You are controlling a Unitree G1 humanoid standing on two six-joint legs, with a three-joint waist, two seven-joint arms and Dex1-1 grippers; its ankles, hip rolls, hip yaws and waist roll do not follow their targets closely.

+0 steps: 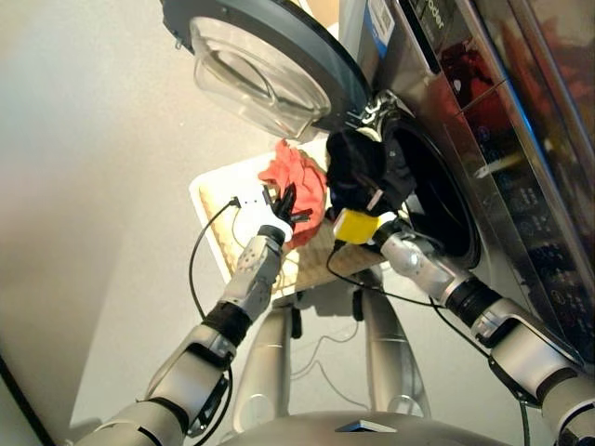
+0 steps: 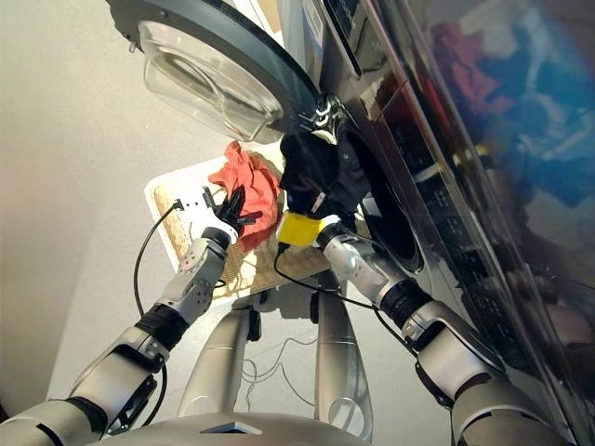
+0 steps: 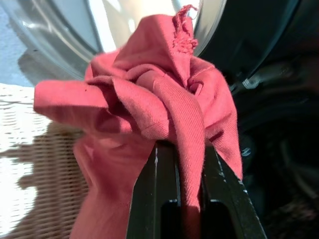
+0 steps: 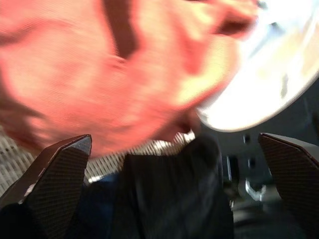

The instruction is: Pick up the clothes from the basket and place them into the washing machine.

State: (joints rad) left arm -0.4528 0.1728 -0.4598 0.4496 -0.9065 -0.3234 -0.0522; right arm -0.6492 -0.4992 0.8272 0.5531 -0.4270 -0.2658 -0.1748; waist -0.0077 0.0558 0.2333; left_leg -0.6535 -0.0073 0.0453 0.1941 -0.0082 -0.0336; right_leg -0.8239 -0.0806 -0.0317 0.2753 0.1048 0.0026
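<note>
1. Over the basket (image 1: 212, 190), the left gripper (image 1: 284, 206) has its jaws closed on the coral-red garment (image 1: 299, 178); the left wrist view shows a fold of this cloth pinched between the two black fingers (image 3: 154, 199).
2. The red garment is bunched and lifted, hanging just above the woven bottom of the basket, near the side closest to the washing machine (image 1: 483, 158).
3. At the edge of the drum mouth (image 1: 437, 200), the black garment (image 1: 358, 167) hangs in a lump, just beside the red one.
4. The right gripper (image 4: 174, 164) sits right under the black garment; its jaws stand wide apart in the right wrist view, with dark cloth lying between them and red cloth beyond.
5. The round glass door (image 1: 256, 70) is swung open above the basket.
6. A black cable (image 1: 200, 246) loops from the left wrist across the basket's corner.
7. A patch of dark blue cloth (image 4: 102, 199) shows under the black one in the right wrist view; what it is cannot be told.
</note>
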